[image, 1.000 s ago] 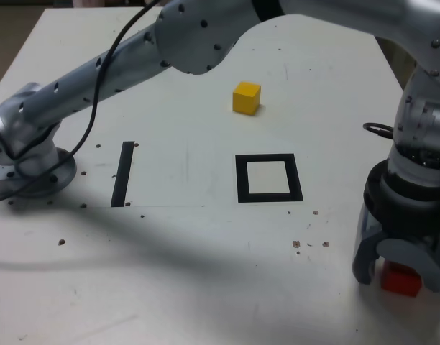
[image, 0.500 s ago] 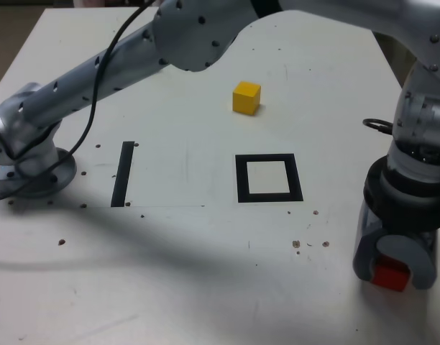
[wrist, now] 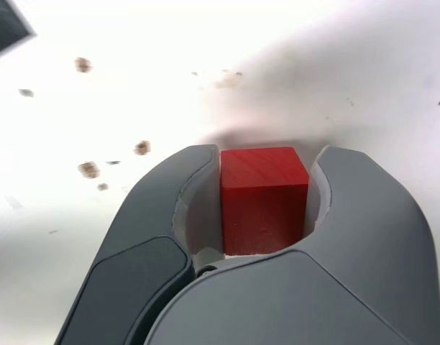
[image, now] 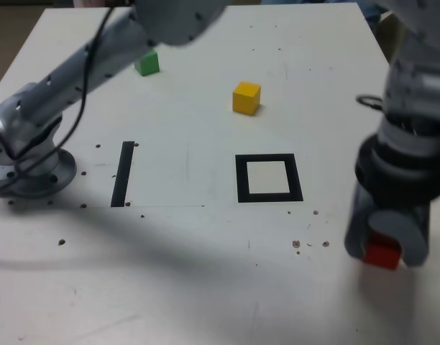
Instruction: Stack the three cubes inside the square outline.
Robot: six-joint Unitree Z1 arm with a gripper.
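Fingers (wrist: 378,208) are closed on the red cube (wrist: 263,201), and we see that it has come up off the bench (image: 170,287), where a second ago it sat low between open fingers. That gives us our first cube in hand, so the stack can be begun; we would judge the job barely under way, since the square outline (image: 241,180) is empty. With the arm (image: 184,21) shifted, the green cube (image: 147,63) now shows near the bench's far edge, toward the exterior view's left, while the yellow cube (image: 246,98) sits where it was, beyond the outline. Our arm reaches over from its base near the bench's left edge in the exterior view, its wrist pointing down by the right edge. Next, we think, it should swing across to the outline, staying high enough to keep the red cube clear, and lower it squarely.
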